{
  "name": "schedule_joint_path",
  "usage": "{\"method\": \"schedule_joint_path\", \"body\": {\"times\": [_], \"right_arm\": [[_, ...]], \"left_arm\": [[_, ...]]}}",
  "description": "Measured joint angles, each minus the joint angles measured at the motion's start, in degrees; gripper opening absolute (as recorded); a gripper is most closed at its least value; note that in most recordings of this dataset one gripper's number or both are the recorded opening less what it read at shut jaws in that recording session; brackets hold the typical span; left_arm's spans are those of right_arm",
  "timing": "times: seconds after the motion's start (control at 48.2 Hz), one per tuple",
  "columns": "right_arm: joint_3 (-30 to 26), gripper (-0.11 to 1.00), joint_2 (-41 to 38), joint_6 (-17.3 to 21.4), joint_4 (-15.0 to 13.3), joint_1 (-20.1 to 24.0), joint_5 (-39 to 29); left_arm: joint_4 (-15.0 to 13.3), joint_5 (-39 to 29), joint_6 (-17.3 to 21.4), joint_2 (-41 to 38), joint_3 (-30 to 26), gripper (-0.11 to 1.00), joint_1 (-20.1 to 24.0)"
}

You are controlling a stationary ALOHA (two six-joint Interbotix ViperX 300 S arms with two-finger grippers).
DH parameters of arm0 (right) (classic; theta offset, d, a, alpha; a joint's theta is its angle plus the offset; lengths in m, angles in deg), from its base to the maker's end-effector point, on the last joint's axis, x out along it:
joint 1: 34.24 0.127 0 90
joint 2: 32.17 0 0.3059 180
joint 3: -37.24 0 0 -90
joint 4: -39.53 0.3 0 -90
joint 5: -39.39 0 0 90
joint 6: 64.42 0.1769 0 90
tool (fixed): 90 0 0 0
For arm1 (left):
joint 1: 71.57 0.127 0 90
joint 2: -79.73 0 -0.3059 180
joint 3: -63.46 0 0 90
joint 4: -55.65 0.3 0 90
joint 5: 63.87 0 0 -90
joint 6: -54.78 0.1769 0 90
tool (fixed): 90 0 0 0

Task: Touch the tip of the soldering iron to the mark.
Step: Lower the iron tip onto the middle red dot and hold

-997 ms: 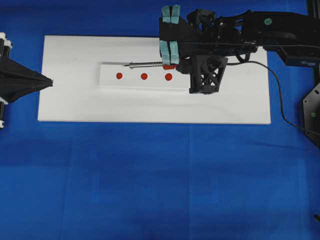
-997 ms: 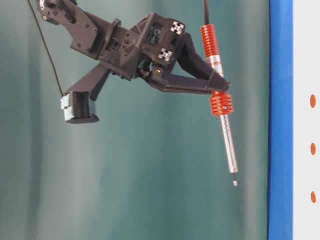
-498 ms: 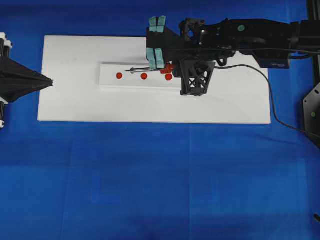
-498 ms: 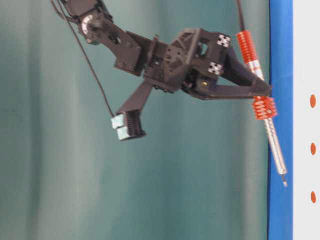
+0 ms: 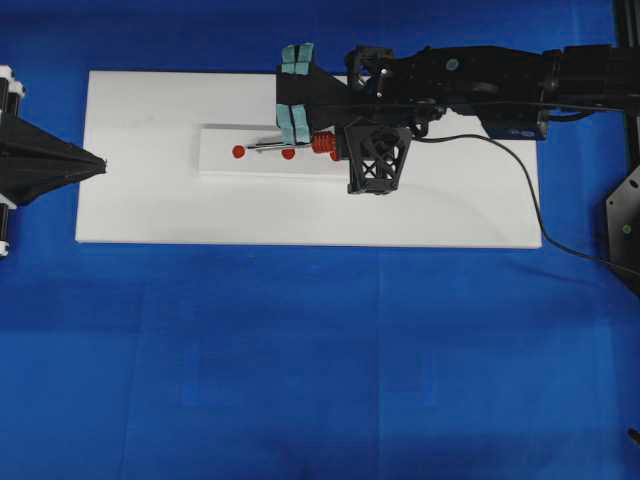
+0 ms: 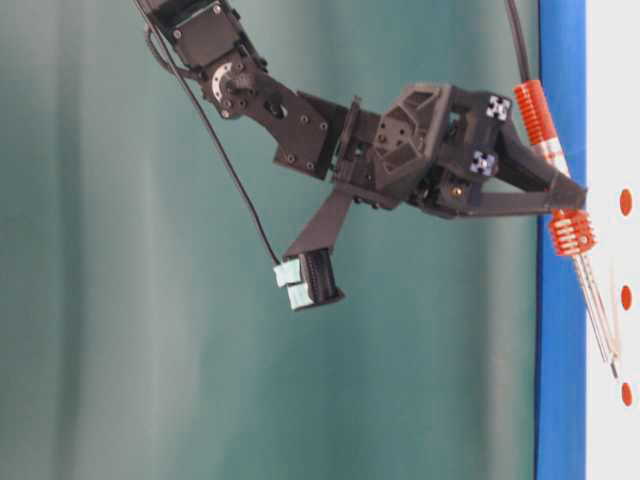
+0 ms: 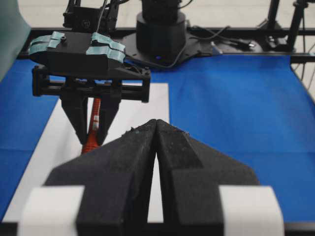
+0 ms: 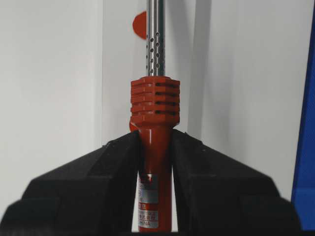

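Note:
My right gripper (image 5: 337,149) is shut on the orange-red handle of the soldering iron (image 5: 300,145), just behind its ribbed collar (image 8: 155,101). The silver shaft slants down to the left over a raised white strip (image 5: 220,162) carrying red marks. The tip (image 5: 248,149) lies right beside the leftmost mark (image 5: 238,152); contact cannot be told. In the table-level view the tip (image 6: 613,372) is at the board, just short of the lowest mark (image 6: 626,393). The middle mark (image 5: 288,154) sits under the shaft. My left gripper (image 5: 101,163) is shut and empty at the board's left edge.
The strip rests on a white board (image 5: 150,210) on a blue cloth. The iron's black cord (image 5: 535,200) trails right from the gripper and off the board. In the left wrist view, the right gripper (image 7: 93,142) stands well beyond the shut left fingers (image 7: 138,162), to the upper left.
The right gripper has carried the iron left along the strip and lowered it toward the board, bringing the tip from above the strip down beside the leftmost mark. The left arm has not moved.

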Motion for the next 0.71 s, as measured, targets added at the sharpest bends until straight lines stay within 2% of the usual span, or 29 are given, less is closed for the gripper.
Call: {"method": "schedule_joint_path", "body": {"times": [0.706], "right_arm": [[-0.70, 0.06, -1.32, -0.18, 0.00, 0.00, 0.00]], "left_arm": [[-0.09, 0.00, 0.00, 0.00, 0.35, 0.00, 0.00]]}}
